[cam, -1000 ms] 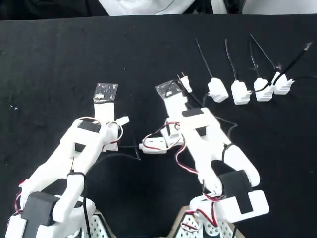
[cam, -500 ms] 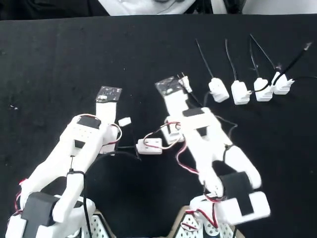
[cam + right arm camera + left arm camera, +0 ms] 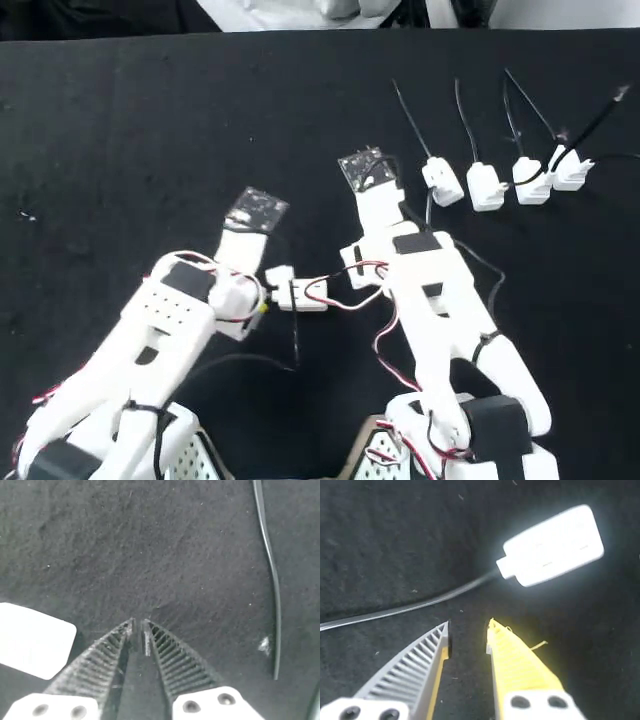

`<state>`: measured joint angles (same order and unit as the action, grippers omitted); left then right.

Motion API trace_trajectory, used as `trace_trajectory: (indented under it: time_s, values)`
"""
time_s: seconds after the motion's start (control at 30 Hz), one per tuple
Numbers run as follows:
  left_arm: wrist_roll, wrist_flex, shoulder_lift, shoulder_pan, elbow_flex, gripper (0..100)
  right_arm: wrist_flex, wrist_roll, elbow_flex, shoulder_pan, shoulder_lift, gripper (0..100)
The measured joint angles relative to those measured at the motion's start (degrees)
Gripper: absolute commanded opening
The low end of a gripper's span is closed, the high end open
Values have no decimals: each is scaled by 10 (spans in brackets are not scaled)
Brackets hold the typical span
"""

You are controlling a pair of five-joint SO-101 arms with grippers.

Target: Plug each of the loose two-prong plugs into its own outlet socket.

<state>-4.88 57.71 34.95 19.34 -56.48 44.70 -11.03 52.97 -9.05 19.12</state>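
Step in hand: I judge this to be the approach to a first pick-up. No plug is gripped, and none looks seated in a socket yet.
Left hand (image 3: 467,630): released, with its fingers apart and nothing between them.
Right hand (image 3: 138,626): all but clenched, the tips almost meeting on nothing.
Plugs: four lie in a row at the far right of the tabletop (image 3: 120,130), each with its own dark lead. The nearest plug (image 3: 441,181) sits just beside my right hand.
Socket block (image 3: 305,294): it lies between the two arms, close by the left arm's wrist.
Next move: I judge that the right hand must open, shift over the nearest plug and close on its body with the prongs left free. The left hand should then steady the socket block.
High view gives: the whole row of plugs and how both arms stand to it.
Left wrist view gives: the gap between its fingers, and a white block with a lead beyond the tips, which I take for the socket block.
Right wrist view gives: how narrow its own gap is, and a cable (image 3: 270,580) off to one side.
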Motion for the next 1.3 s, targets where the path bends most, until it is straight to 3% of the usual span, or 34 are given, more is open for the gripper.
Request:
trace_trajectory:
  time_s: [0.3, 0.53, 0.77, 1.03, 1.3]
  values:
    - [26, -125, -155, 22, 0, 135, 0, 0, 0, 68, 0, 11]
    - [42, -133, -181, 24, 10, 134, 61, -11, -67, 105, 0, 17]
    - [46, -84, -135, 23, 9, 137, 224, -76, -263, 123, -19, 191]
    - [45, -84, -75, -43, -4, 134, 191, -115, -394, 98, -217, 197]
    - [48, -171, -96, -66, -38, 136, 194, -134, -588, 90, -455, 197]
